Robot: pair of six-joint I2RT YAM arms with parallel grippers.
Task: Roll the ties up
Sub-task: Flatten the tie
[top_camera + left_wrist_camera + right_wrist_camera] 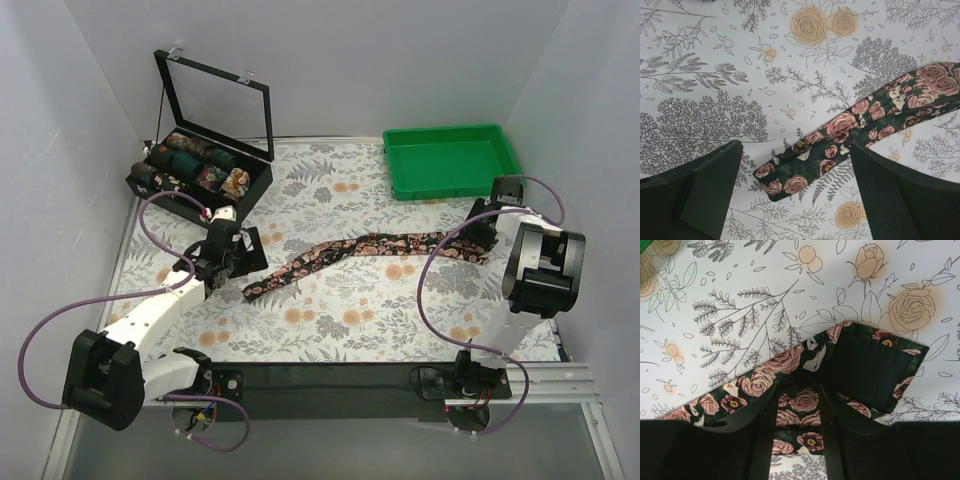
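Wide-set black fingers (695,195) of the left gripper (796,150) fill the bottom corners of its wrist view. The jaws stand well apart and touch nothing, and the narrow tip of the tie (840,135) lies flat between them on the floral cloth (715,75). Seen from above, the tie is a dark strip printed with pink roses. It begins just in front of the green tray (450,165), below the tray's right half, and runs away from it leftward and toward the arms, so its narrow tip ends well left of the tray. At the end nearest the tray, the wide blade lies back side up, showing its plain dark lining. The right gripper (800,390) sits over that blade, its fingers drawn fairly close with a band of rose print between them. Whether they pinch the fabric or only straddle it cannot be told. Far left of the tray, a black case (258,190) stands with its clear lid (220,100) raised and rolled ties (195,165) packed inside.
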